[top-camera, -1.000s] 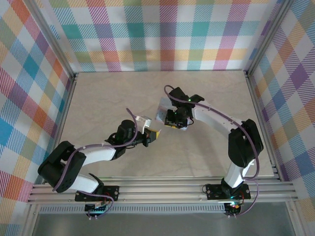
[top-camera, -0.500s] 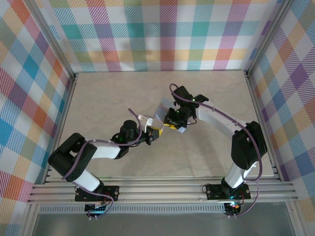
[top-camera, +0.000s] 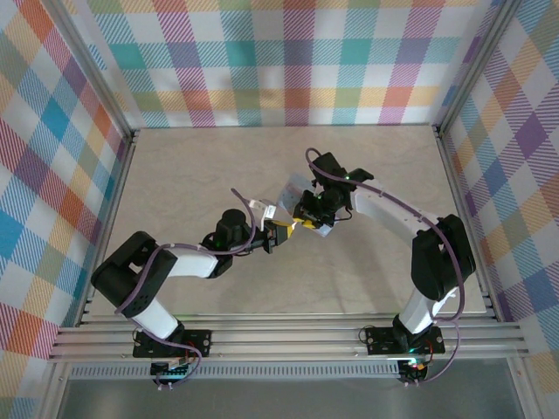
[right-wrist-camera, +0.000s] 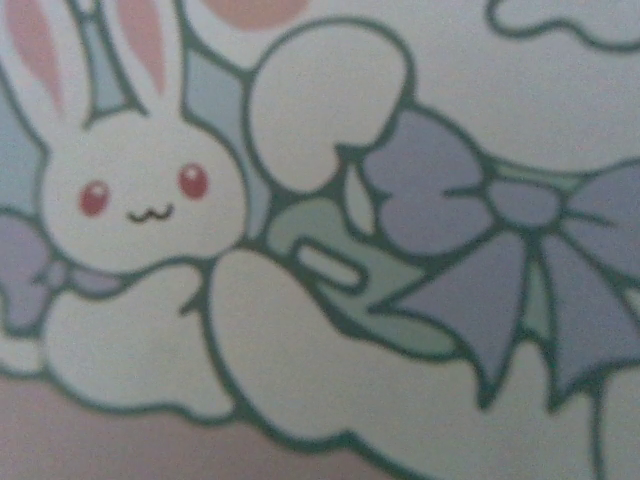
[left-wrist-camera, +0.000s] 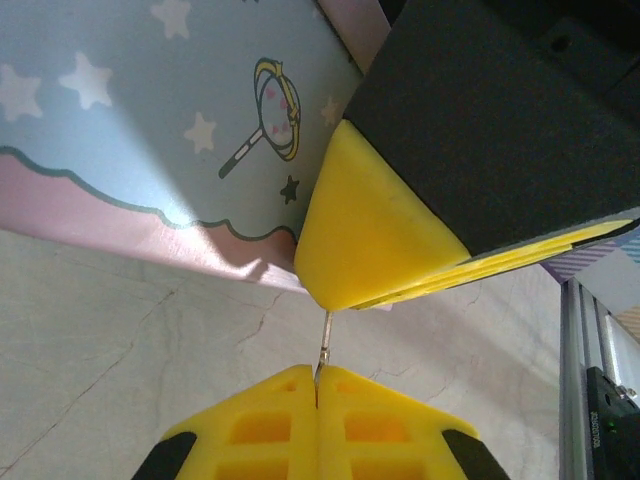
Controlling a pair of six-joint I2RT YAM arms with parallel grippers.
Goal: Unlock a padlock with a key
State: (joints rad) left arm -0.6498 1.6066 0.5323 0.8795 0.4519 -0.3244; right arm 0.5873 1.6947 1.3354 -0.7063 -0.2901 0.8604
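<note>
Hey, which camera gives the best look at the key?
Left wrist: the key pokes up as a thin metal sliver from the shut left gripper, close and sharp. In the top external view it is too small to tell. The right wrist camera faces the rabbit print on the box.

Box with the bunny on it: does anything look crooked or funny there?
Yes. The box is not lying flat. It looks tipped up, held in the air by the right gripper. Just below, the left gripper pinches the key, which points up at that gripper's yellow fingertip.
</note>
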